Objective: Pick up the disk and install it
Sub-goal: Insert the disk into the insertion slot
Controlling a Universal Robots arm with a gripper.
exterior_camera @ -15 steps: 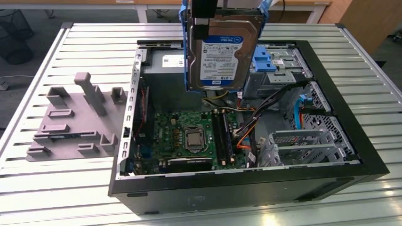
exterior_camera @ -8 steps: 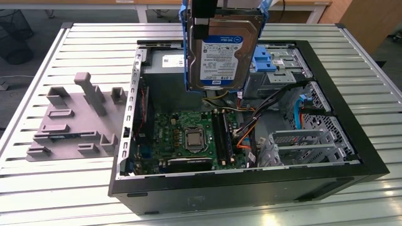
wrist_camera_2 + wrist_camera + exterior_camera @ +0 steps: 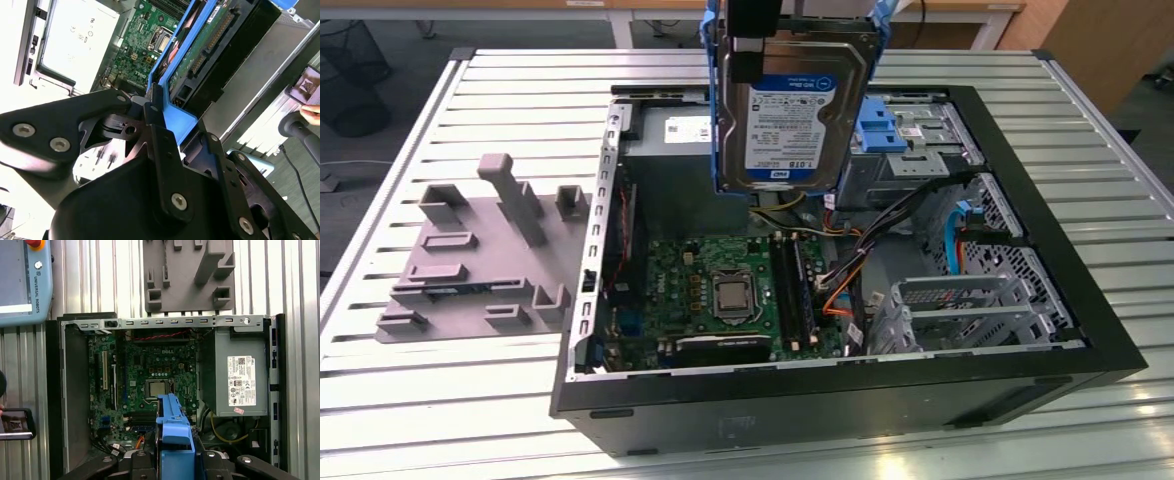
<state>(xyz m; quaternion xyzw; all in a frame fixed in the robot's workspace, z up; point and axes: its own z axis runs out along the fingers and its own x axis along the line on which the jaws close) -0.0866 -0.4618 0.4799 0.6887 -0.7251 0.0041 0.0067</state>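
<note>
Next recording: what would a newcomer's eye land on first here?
The disk hangs upright, label toward the exterior camera, clamped by the gripper above the open computer case. Beneath it lies the green motherboard, and a grey moulded fixture sits on the slatted table at the exterior view's left.

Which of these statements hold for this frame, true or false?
1. The end effector holds the disk in the air over the open computer case. True.
2. The disk is seated in a drive bay. False: it hangs upright above the case, not yet installed.
3. A grey power supply with a white sticker sits inside the case. True.
4. The grey fixture lies inside the case. False: it lies on the slatted table, outside the case, on the exterior view's left.
</note>
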